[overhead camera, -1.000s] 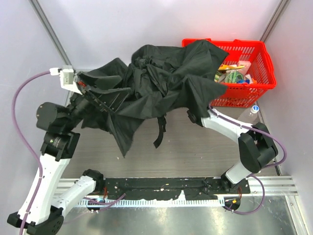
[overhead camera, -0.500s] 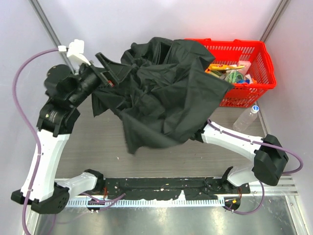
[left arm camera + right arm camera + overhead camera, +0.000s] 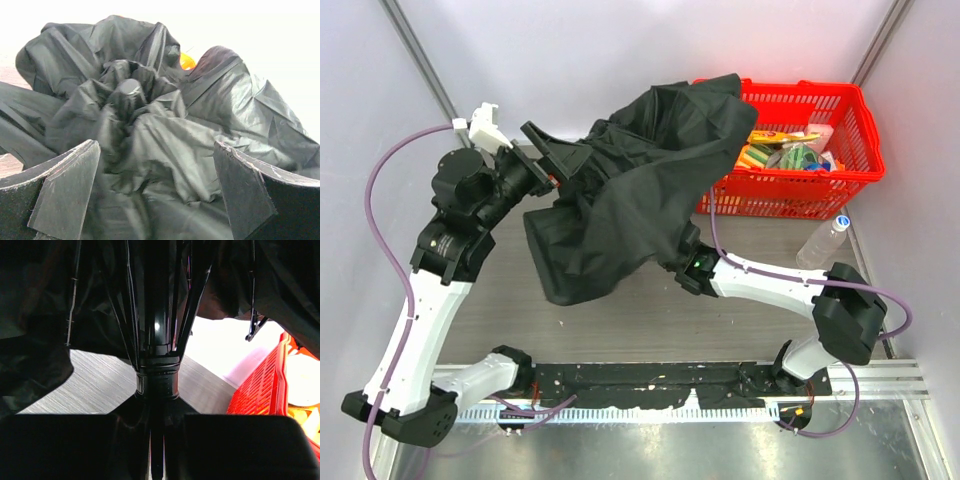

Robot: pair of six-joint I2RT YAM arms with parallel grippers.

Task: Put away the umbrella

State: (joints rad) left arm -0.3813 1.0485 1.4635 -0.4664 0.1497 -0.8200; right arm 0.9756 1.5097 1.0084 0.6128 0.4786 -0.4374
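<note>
The umbrella [image 3: 640, 190] is a loose bundle of black fabric standing over the middle of the table, its far edge held above the basket's left end. My right gripper [image 3: 682, 258] reaches under the canopy from the right. The right wrist view shows it [image 3: 156, 415] shut on the umbrella's shaft just below the black collar [image 3: 156, 375], with thin ribs fanning upward. My left gripper [image 3: 552, 165] is at the canopy's left side. It [image 3: 155, 150] stands open, crumpled fabric [image 3: 150, 130] filling the gap between its fingers, the round top cap [image 3: 129, 89] just beyond.
A red basket [image 3: 820, 150] holding packets stands at the back right; its side [image 3: 260, 385] shows in the right wrist view. A clear plastic bottle [image 3: 820, 243] lies in front of the basket near the right wall. Walls close the left, back and right.
The canopy has drawn in from a wide spread to a narrower bundle. My right gripper moved down with the shaft. My left arm came down and swung back, still open.
</note>
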